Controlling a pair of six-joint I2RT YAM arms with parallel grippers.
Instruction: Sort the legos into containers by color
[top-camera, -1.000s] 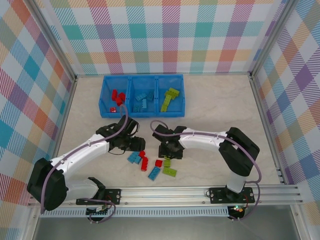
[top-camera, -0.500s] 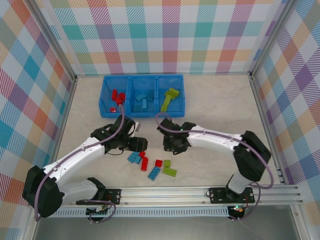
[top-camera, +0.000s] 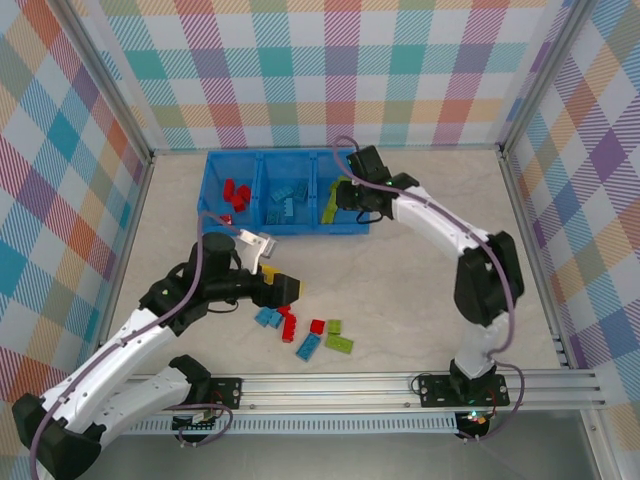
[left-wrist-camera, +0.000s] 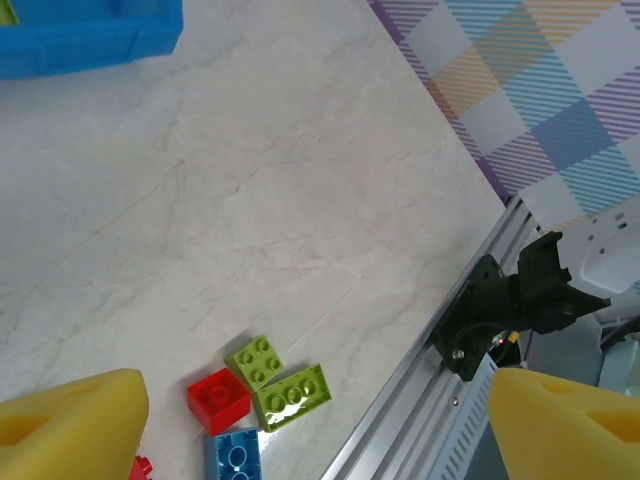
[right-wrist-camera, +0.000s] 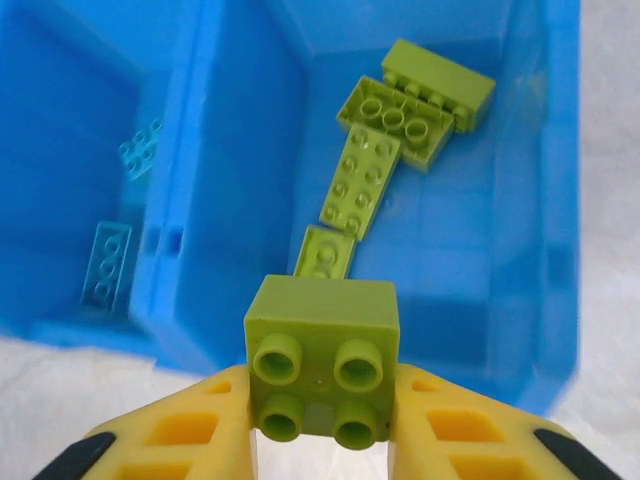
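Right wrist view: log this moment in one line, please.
right gripper: shut on lime green brick, over green compartment | left gripper: open, near loose bricks | sort: unfinished

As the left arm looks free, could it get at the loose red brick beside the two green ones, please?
Probably yes: the left fingers are open and empty, and the red brick lies uncovered on the table close by.

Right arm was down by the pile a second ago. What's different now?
The right gripper swung away from the loose bricks to the tray's right compartment, shut on a lime green brick. The left gripper stayed near the loose bricks, which have not moved.
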